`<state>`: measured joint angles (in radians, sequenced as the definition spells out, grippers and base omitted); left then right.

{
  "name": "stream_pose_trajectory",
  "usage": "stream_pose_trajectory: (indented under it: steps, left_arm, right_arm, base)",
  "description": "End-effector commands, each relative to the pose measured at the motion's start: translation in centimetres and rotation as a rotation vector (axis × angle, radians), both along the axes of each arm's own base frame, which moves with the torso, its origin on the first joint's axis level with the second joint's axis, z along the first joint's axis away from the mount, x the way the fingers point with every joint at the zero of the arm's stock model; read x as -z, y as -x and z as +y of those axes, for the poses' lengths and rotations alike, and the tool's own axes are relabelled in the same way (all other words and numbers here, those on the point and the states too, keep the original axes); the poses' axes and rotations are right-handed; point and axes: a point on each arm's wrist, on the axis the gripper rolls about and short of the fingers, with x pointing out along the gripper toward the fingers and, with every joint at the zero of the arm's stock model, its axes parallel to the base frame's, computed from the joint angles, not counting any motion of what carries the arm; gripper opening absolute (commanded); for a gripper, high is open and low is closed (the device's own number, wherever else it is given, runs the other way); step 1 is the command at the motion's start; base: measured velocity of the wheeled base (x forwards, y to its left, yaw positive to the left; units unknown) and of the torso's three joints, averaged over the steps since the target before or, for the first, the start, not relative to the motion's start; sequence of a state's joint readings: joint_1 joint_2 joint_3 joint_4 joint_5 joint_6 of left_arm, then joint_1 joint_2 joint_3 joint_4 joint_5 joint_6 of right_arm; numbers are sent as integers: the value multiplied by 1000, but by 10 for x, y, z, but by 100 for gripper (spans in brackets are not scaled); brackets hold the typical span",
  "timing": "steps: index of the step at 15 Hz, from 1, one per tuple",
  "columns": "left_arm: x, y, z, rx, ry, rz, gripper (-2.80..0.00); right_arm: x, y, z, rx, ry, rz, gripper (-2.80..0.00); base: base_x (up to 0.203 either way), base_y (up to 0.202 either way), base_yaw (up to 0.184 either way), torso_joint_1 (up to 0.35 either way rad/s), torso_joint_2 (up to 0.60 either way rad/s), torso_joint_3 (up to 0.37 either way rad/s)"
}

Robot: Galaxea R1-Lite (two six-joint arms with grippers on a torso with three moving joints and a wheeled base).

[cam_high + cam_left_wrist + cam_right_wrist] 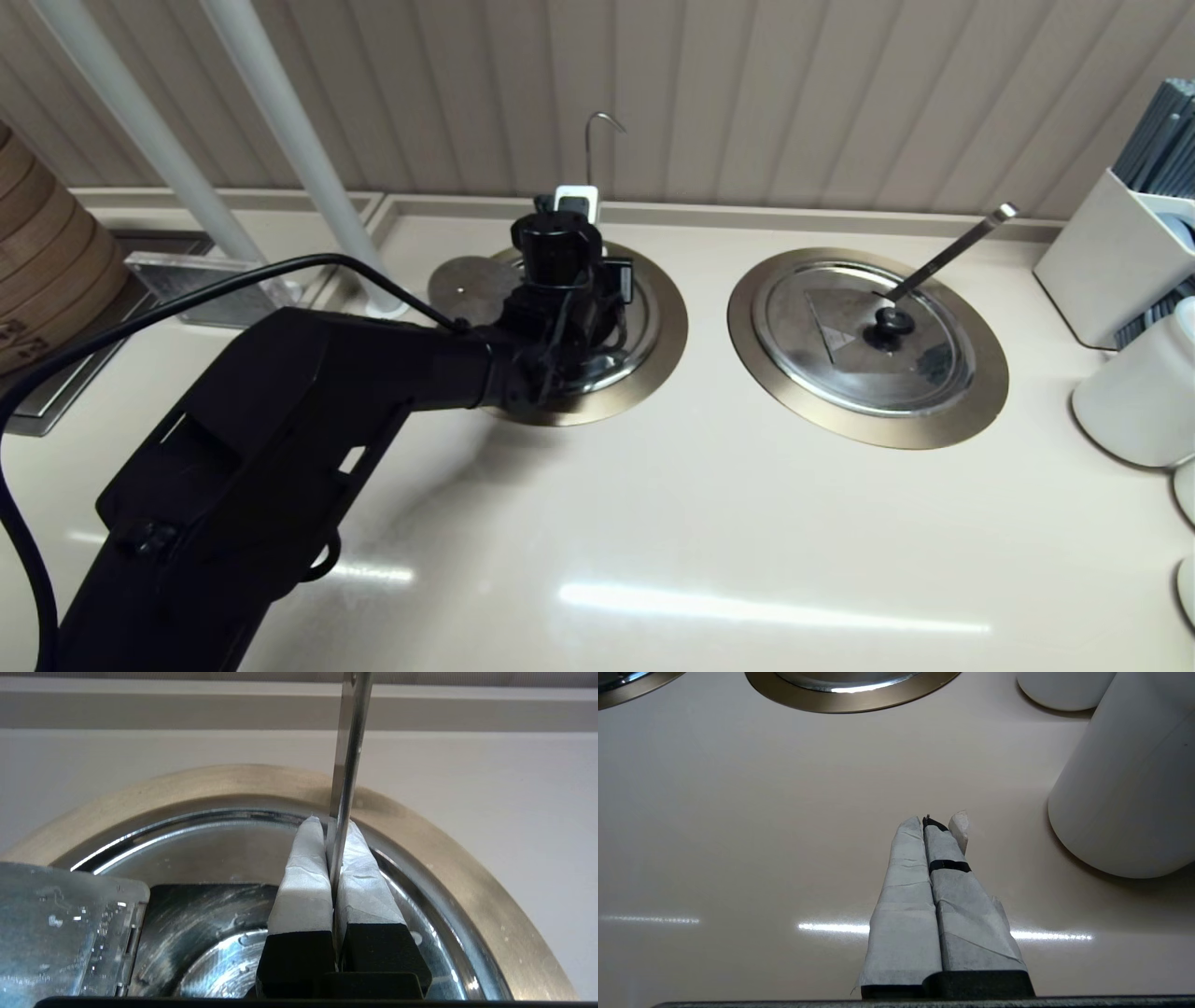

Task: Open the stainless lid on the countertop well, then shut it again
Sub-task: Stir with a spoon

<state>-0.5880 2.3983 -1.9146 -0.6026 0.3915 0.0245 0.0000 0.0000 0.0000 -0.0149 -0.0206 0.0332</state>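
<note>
My left gripper hangs over the countertop well, pointing at the back wall. In the left wrist view its gripper is shut, and the thin hook-tipped ladle handle rises from between the fingers. The hook shows above the gripper in the head view. The stainless lid shows as a grey steel disc lapping the rim's left side, and as a steel plate near the camera; its knob is hidden. I cannot tell what holds it. The shiny well inside lies within the bronze rim. My right gripper is shut over bare counter.
The twin well's lid, with a straight ladle handle, sits to the right. White containers and a utensil holder stand at the far right. A bamboo steamer and white poles are on the left.
</note>
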Motion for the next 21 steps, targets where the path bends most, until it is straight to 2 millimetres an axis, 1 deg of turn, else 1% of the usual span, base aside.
stream_pose_trajectory:
  steps: [1,3,7,9,11,12,13,21]
  left_arm:
    - [9,-10,-1,-2,-7,7,-280]
    - [17,-14,-1,29,-19,18,-280]
    - [14,-13,-1,29,-15,14,-280]
    - [10,-11,0,26,-9,7,-280]
    - [12,-12,-1,23,-10,10,-280]
    - [12,-12,-1,21,-10,10,-66]
    - [11,-11,0,20,-9,9,0]
    - [-2,-4,3,23,11,4,0]
  right_arm:
    - [1,0,0,1,-1,4,-280]
    - [1,0,0,1,-1,4,-280]
    - [1,0,0,1,-1,4,-280]
    - [1,0,0,1,-1,4,-280]
    - [1,0,0,1,0,4,-280]
    - [1,0,0,-1,-1,4,-280]
    - [1,0,0,1,-1,4,-280]
    - [1,0,0,0,-1,4,-280]
  base:
    - [0,0,0,0,0,0]
    - [0,0,0,0,0,0]
    - [0,0,0,0,0,0]
    - [0,0,0,0,0,0]
    - [0,0,0,0,0,0]
    - [0,0,0,0,0,0]
    - [0,0,0,0,0,0]
    - [0,0,0,0,0,0]
